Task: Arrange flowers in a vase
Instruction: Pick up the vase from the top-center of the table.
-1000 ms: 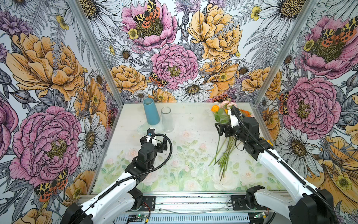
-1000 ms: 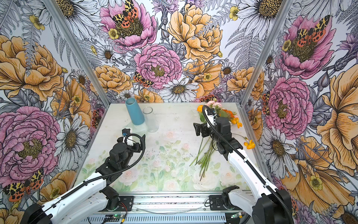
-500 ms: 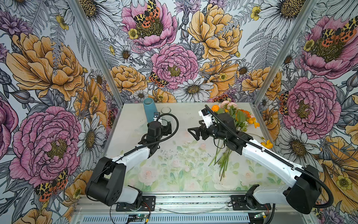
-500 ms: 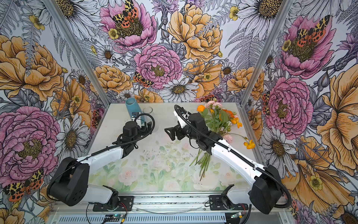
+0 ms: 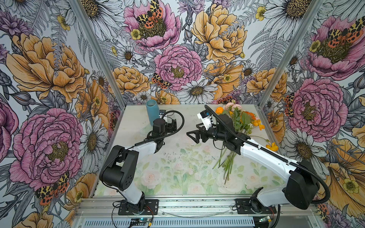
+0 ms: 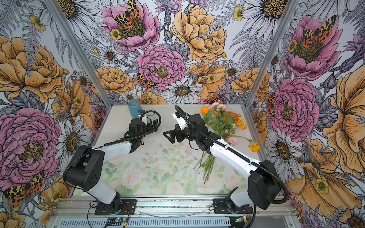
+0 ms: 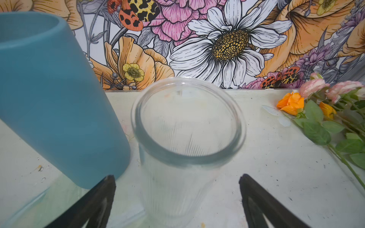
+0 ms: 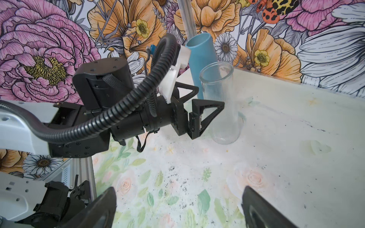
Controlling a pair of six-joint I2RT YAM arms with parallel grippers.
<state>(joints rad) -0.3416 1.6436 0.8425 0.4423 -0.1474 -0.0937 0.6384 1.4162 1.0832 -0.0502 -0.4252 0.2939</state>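
Right now the left gripper (image 7: 176, 177) stands wide open with the glass vase (image 7: 187, 159) upright just ahead of its two fingers (image 7: 98, 197). A clear gap shows on each side, so nothing is gripped. The right wrist view shows the same: the left gripper (image 8: 210, 96) is level with the middle of the glass vase (image 8: 223, 118), its fingertips still just short of it. Just beside the glass, towards the far left corner, stands a taller blue vase (image 5: 152, 112), also upright. In both top views the glass is mostly hidden behind the left wrist.

The right gripper (image 5: 194, 136) hangs over the middle of the table (image 5: 177, 173), turned towards the left arm, its fingers spread wide and holding nothing.

The flowers (image 5: 240, 118) lie flat in a loose bunch at the far right of the table, well apart from both vases. Their orange and pink heads point to the back wall and their green stems (image 5: 227, 163) fan out towards the near edge. One yellow bloom (image 5: 272, 146) lies off to the right of the bunch. The right arm crosses above the bunch; it may be brushing the leaves, but that is hard to judge from above.
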